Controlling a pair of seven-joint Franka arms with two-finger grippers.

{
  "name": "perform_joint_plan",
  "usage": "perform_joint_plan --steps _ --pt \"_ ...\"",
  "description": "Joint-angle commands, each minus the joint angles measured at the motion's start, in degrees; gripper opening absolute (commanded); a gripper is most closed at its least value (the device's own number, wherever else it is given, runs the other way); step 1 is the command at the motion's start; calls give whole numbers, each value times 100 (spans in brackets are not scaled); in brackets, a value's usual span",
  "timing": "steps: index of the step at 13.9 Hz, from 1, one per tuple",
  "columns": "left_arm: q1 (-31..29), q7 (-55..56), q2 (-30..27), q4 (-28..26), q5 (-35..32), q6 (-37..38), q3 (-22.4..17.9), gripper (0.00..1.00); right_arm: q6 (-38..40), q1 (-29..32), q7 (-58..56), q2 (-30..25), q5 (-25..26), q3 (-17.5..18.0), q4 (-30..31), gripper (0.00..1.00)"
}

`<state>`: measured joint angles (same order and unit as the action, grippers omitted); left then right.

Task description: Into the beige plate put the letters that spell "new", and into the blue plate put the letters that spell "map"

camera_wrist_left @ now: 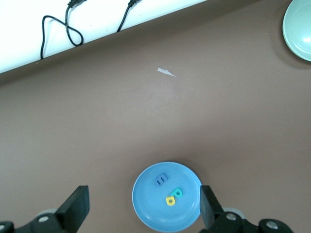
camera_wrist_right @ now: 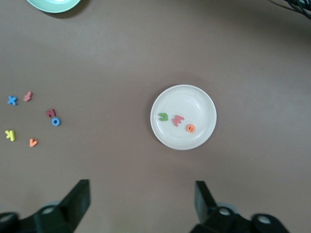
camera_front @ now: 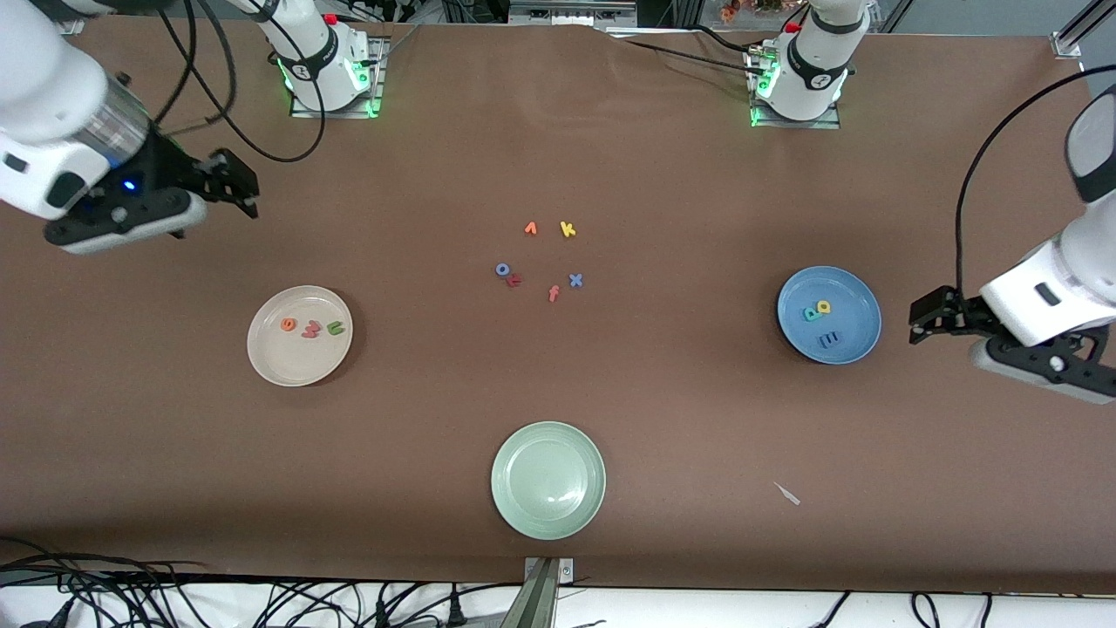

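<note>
The beige plate point(camera_front: 288, 366) point(camera_wrist_right: 194, 99) holds the orange "e" point(camera_front: 288, 325) point(camera_wrist_right: 190, 128), the pinkish "w" point(camera_front: 311, 329) point(camera_wrist_right: 178, 119) and the green "n" point(camera_front: 336, 328) point(camera_wrist_right: 163, 116). In the blue plate point(camera_front: 850, 301) point(camera_wrist_left: 150, 204) lie the teal "p" point(camera_front: 812, 313) point(camera_wrist_left: 178, 193), the yellow "a" point(camera_front: 824, 307) point(camera_wrist_left: 170, 200) and the blue "m" point(camera_front: 829, 339) point(camera_wrist_left: 162, 179). My left gripper point(camera_front: 917, 321) point(camera_wrist_left: 144, 199) hangs open and empty over the table beside the blue plate. My right gripper point(camera_front: 244, 187) point(camera_wrist_right: 142, 189) hangs open and empty high over the table at the right arm's end.
Loose letters lie mid-table: orange "v" point(camera_front: 530, 228), yellow "k" point(camera_front: 568, 228), blue "o" point(camera_front: 503, 269), a red letter point(camera_front: 514, 280), pink "f" point(camera_front: 554, 293), blue "x" point(camera_front: 575, 280). A pale green plate point(camera_front: 548, 515) sits nearest the camera, a white scrap point(camera_front: 787, 494) beside it.
</note>
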<state>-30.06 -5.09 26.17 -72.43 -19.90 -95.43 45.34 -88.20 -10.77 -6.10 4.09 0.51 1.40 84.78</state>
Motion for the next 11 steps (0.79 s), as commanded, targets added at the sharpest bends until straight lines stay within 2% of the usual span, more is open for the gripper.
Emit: perform_joint_plan --steps 1,3,4,5,7,8,9,11 --pt "-61 -27 -138 124 162 287 28 100 180 829 -172 -206 -42 493 65 99" --pt "323 17 -515 133 293 296 -330 100 302 997 -172 -233 -60 484 66 100" --pt "535 -9 -665 133 502 305 -724 100 329 1085 -189 -242 -51 484 74 100" --pt "893 -1 -1014 89 957 305 -1311 100 390 1104 -198 -268 -16 397 74 100" --pt "1746 8 -1280 28 1845 305 -2682 100 426 1104 -181 -303 19 213 48 100" --pt "1915 8 -1386 -68 2067 314 -2993 100 435 1104 -181 -295 28 194 39 100" --pt "1995 8 -1526 -243 2104 323 -3109 100 452 1104 -172 -303 28 186 39 100" --pt "2520 87 -2008 -1031 2095 253 -3687 100 453 1104 -163 -295 19 185 39 100"
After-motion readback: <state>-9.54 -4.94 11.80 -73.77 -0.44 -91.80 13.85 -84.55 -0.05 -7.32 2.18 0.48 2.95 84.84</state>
